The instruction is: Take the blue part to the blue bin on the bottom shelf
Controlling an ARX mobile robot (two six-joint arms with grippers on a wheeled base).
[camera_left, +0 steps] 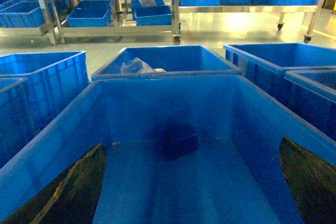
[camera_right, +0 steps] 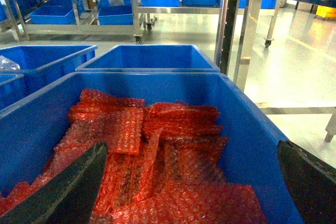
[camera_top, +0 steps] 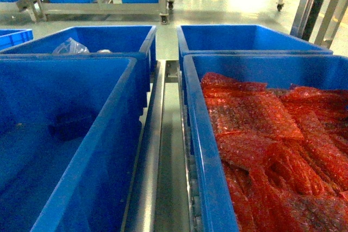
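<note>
Hovering over the near-left blue bin (camera_left: pixel 157 103), the left gripper (camera_left: pixel 191 182) stands wide and empty, its dark fingers (camera_left: pixel 73 187) at the frame's lower corners. The blue part (camera_left: pixel 181 139), a small dark boxy block, lies alone on the bin floor near the far wall. The right gripper (camera_right: pixel 191 182), equally wide and empty, hangs above a bin (camera_right: pixel 252 129) of red bubble wrap (camera_right: pixel 157 156). A steel divider rail (camera_top: pixel 155 150) separates the bins.

Left pincer (camera_left: pixel 191 182): two dark fingers (camera_left: pixel 68 192) at lower frame corners, flat tapered blades, worn matte surface, pale scuff streaks along inner edge. Right pincer (camera_right: pixel 191 182): same dark tapered fingers (camera_right: pixel 71 195), cleaner surface. No cables, screws, markings discernible.
</note>
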